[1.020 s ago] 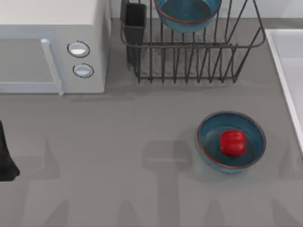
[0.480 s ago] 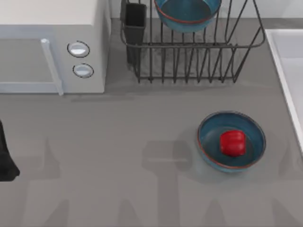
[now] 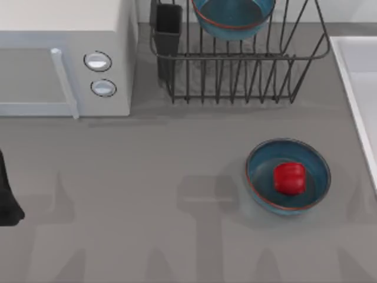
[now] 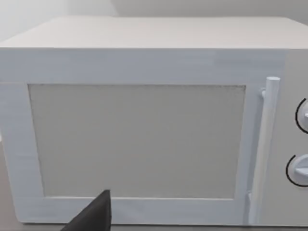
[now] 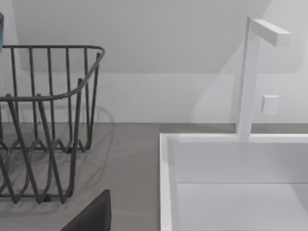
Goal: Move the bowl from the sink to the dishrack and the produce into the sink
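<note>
While one deep-blue bowl [image 3: 234,16] sits up in the dishrack [image 3: 241,71] at the back of the table, a second bowl alike in look [image 3: 288,175] rests on the grey table [image 3: 147,177] toward the right, in front of the rack and well apart from it. Inside that second bowl lies the produce [image 3: 290,178], a small glossy red blocky fruit, slightly right of the bowl's middle. The sink [image 3: 358,88] runs along the table's right edge, its white rim near the table bowl but not touching it; the right wrist view shows its pale basin [image 5: 231,192] with a white faucet [image 5: 252,72] standing at its rim, and the end of the rack [image 5: 48,120] beside it. A black utensil cup [image 3: 168,29] stands at the rack's left corner, and a white microwave [image 3: 65,59] with two round knobs fills the table's back left. My left arm [image 3: 7,194] is at the left edge of the top view, facing the microwave door [image 4: 139,139]; a dark part of each gripper pokes into its own wrist view, and I cannot tell how either gripper's fingers stand.
</note>
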